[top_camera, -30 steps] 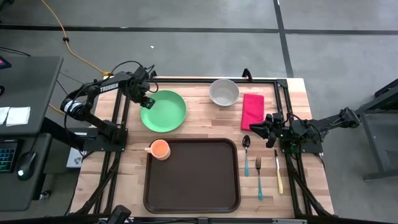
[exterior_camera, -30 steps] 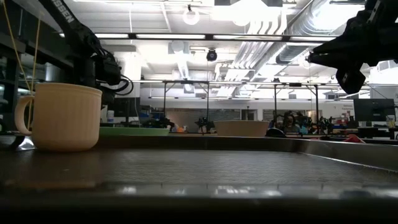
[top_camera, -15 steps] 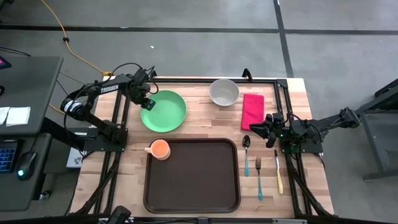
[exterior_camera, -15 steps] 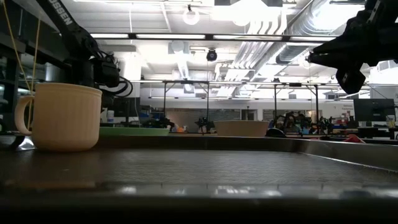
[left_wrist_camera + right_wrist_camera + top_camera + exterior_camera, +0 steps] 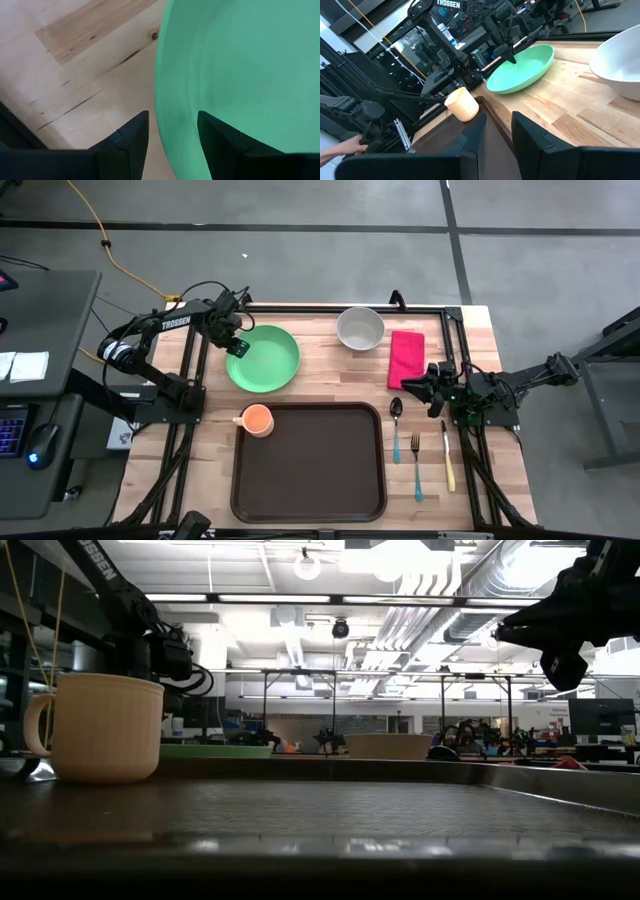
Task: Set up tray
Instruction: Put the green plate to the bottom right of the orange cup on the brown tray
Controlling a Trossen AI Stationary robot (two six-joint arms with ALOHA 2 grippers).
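Tray (image 5: 308, 462): dark brown, rectangular, rounded corners, raised rim.

We see a pale wood tabletop (image 5: 320, 375) with visible grain, a matt brown plastic tray (image 5: 308, 462) with a fine pebbled texture, a smooth green plate (image 5: 263, 358), and a red cloth napkin (image 5: 406, 358).

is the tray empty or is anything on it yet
Not empty. The orange cup stands on the tray's top-left corner in the high view; the rest of the tray shows only bare brown surface.
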